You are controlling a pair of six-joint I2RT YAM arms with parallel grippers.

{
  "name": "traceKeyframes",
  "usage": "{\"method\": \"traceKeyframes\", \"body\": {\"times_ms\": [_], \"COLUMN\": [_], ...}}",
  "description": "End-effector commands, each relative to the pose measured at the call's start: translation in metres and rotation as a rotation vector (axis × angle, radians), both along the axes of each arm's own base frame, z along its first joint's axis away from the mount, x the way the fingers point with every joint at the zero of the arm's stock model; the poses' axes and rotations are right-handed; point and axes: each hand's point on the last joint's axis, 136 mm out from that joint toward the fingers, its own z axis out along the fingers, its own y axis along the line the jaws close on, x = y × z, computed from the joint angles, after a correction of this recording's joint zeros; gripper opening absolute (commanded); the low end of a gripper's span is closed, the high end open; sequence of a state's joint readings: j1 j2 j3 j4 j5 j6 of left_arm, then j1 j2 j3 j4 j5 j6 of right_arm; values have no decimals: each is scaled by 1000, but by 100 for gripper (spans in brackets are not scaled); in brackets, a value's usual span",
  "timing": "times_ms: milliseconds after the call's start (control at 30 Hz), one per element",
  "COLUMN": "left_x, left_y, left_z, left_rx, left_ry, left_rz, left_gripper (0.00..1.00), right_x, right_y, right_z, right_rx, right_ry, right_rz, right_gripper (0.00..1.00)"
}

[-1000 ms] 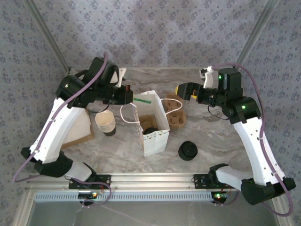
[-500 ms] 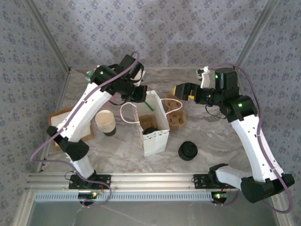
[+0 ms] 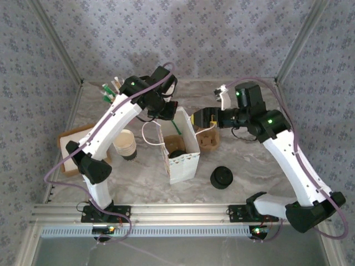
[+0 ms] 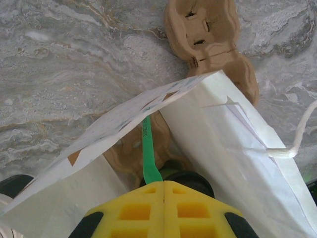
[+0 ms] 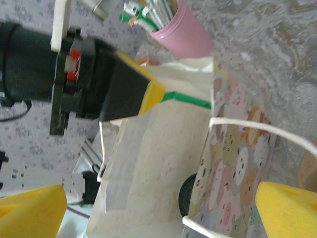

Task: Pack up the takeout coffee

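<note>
Clamped on the green straw (image 4: 147, 151), the left claw (image 4: 163, 186) aims it down into the paper bag (image 4: 223, 148), lidded coffee cup (image 4: 197, 179) just beneath; right claw (image 3: 197, 118) gapes apart

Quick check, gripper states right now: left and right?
Left gripper: closed, pinching a green straw that points into the open paper bag.
Right gripper: open, holding nothing.

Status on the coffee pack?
Left gripper shut on green straw, tip inside paper bag. Right gripper open beside bag. Lidded cup in bag. Bag handle near right jaws.
</note>
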State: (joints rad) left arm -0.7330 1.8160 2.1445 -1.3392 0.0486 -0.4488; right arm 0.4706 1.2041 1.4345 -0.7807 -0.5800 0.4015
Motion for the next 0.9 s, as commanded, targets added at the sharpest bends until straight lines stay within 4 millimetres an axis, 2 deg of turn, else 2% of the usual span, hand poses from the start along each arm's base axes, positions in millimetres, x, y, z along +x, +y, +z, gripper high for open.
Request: {"method": "traceKeyframes", "body": {"times_ms": [0,100,200,300,500,600,733,867], "left_x": [9,11,12,11,10,9,5,1], "left_y": [2,3,3,4,16,27,44,69], "left_z": [-7,-9,-3,11,43,54,69,81], "left_rx": [19,11,-7,-37,-96,-115,-152,-178], "left_ry": [-15,-10,-20,-46,-116,-145,-203,-257], "left_rz": [2,9,15,16,38,64,107,173], "left_gripper": [2,9,24,41,62,66,78,88], "right_x": [-11,-15,-15,-16,-18,-19,-20,-20], "right_y": [8,14,14,15,19,22,25,30], "right_z": [8,4,5,7,11,12,14,16], "right_rx": [-33,-56,-62,-62,-65,-72,-77,-80], "right_ry": [-48,-49,-54,-57,-67,-71,-80,-84], "right_rz": [61,81,81,83,96,102,110,121], "right_gripper": [100,100,100,100,100,100,100,100]}}
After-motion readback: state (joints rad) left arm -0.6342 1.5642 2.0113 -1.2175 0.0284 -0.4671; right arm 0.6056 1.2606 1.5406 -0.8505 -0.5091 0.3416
